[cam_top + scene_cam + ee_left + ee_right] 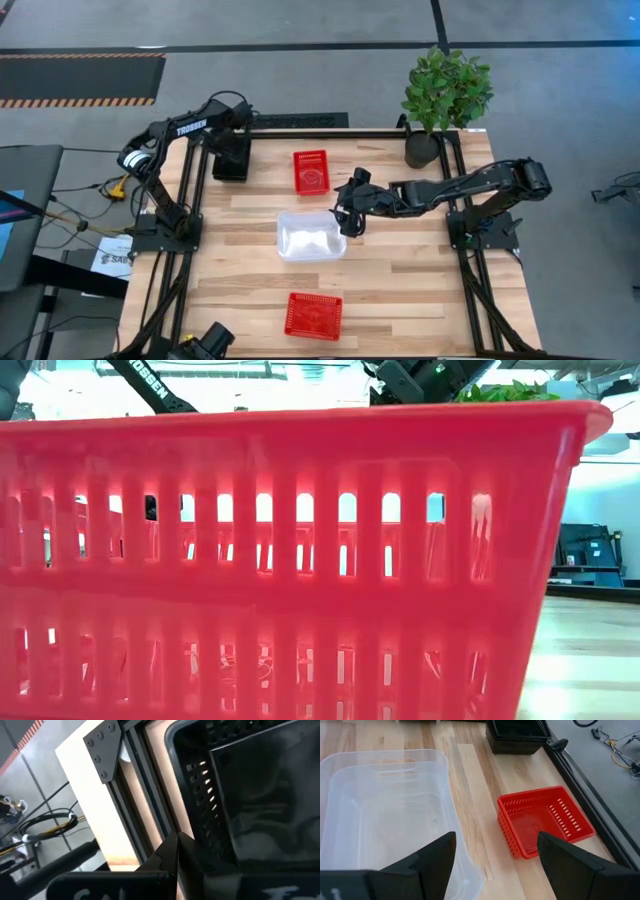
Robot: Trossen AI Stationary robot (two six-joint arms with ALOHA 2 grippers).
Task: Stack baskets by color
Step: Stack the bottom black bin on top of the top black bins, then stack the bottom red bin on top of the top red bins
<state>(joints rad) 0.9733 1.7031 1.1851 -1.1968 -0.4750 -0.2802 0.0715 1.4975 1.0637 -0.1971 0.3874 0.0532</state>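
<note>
Red basket (311,171), table's far edge, long axis front to back: just beside right gripper (347,213), jaws wide, empty. Left gripper (176,851) closed at black basket (230,156), far-left corner.

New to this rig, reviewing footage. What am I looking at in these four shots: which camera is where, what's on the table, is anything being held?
It is a two-armed robot at a wooden table. The high view looks straight down. The low view sits at table height, almost filled by the near red basket. The other two cameras ride on the wrists.

On the table: a second red basket toward the back, a clear basket in the middle with what looks like another nested inside, black baskets at the back left, and a potted plant at the back right corner.

The left gripper is shut, at the rim of the black baskets; I cannot tell whether it pinches the rim. The right gripper is open, holding nothing, above the clear basket's edge.
</note>
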